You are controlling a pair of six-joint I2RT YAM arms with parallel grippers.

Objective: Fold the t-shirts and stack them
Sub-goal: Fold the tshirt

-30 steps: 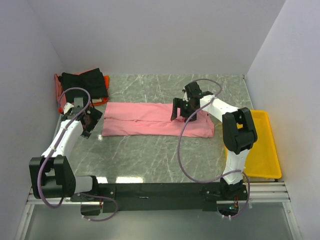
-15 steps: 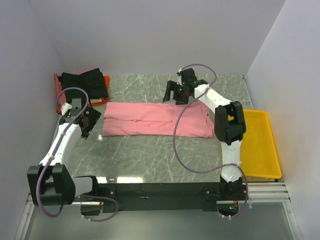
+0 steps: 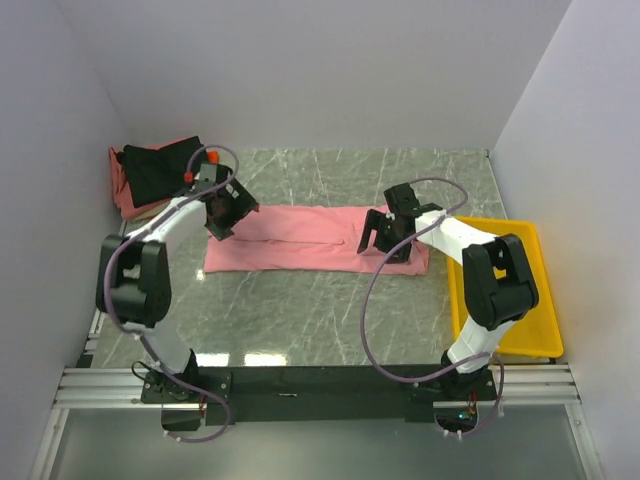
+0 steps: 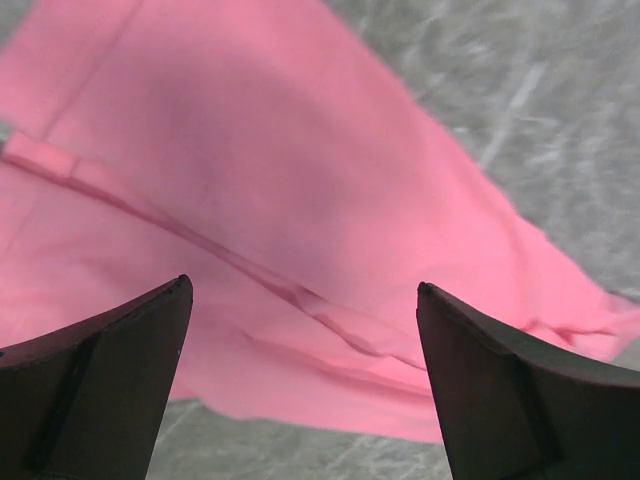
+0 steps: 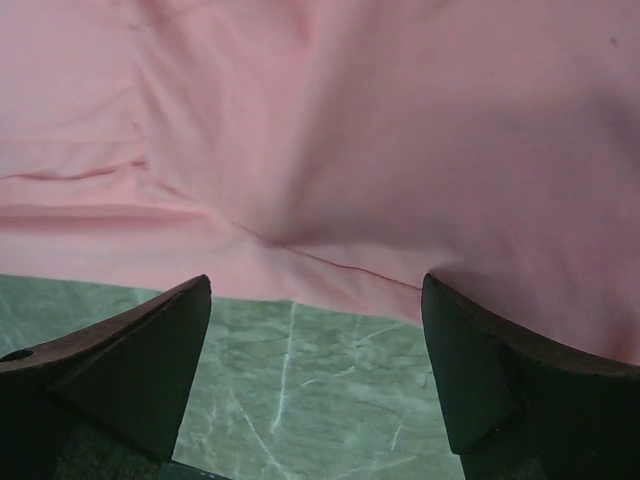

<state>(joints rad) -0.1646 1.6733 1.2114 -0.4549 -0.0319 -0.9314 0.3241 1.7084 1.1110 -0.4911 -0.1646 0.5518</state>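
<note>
The salmon-pink t-shirt [image 3: 300,240] lies flat across the middle of the worktop [image 3: 300,315], folded lengthwise into a long band that runs from left to right, with a fold line along its length. In the left wrist view the same cloth [image 4: 250,190] fills most of the field, a raised seam crossing it on a slant, with marbled surface showing at the upper right and along the lower edge. In the right wrist view the cloth [image 5: 400,130] covers the upper part, and its near hem runs just above the green stone. A stack of folded t-shirts sits in the far left corner, close to the left end of the band: a black t-shirt [image 3: 160,168] on top and a pink one [image 3: 118,185] showing beneath it at the left. The left pincer [image 3: 222,212] hangs over the left end of the band; its fingers [image 4: 110,370] stand wide apart with nothing held between them. The right pincer [image 3: 386,238] hangs over the right end, near the hem; its fingers [image 5: 120,370] are likewise spread wide and grip nothing. The left fingertips are clear of the cloth; whether the right ones touch it cannot be told. A yellow bin [image 3: 525,290] rests at the right edge of the worktop, beside the right arm.
</note>
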